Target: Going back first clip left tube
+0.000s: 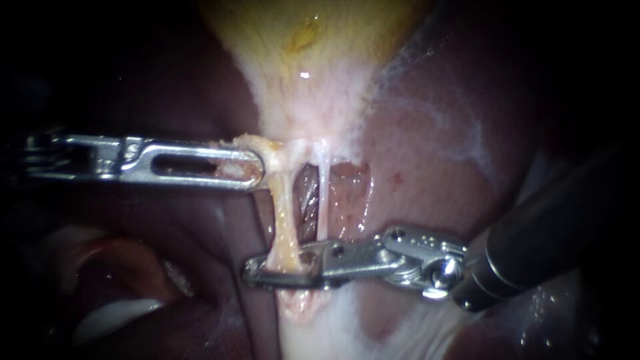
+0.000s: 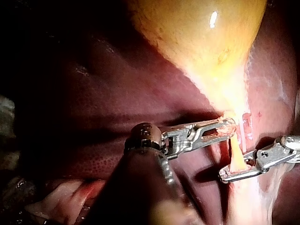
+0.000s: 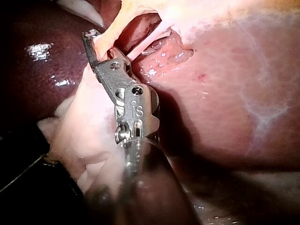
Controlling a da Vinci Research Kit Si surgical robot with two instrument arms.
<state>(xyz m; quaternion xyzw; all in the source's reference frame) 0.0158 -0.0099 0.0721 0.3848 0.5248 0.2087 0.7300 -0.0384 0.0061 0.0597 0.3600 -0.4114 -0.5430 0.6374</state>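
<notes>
Below the gallbladder (image 1: 300,40), the left tube (image 1: 283,213) is running down pale and yellowish. The thinner right tube (image 1: 323,200) is hanging just beside it, and the liver (image 1: 433,167) is lying dark red behind both. My left instrument (image 1: 243,165) is reaching in level, its slotted jaws pinching the neck tissue (image 1: 257,143) at the left tube's upper end, where the tube is bending toward that instrument. My right instrument (image 1: 257,270) is lying across the left tube's lower end. Its jaws are standing narrowly apart, with the tube sitting in the gap between them. From the right wrist camera, the same tube is passing just beside the jaw tip.
</notes>
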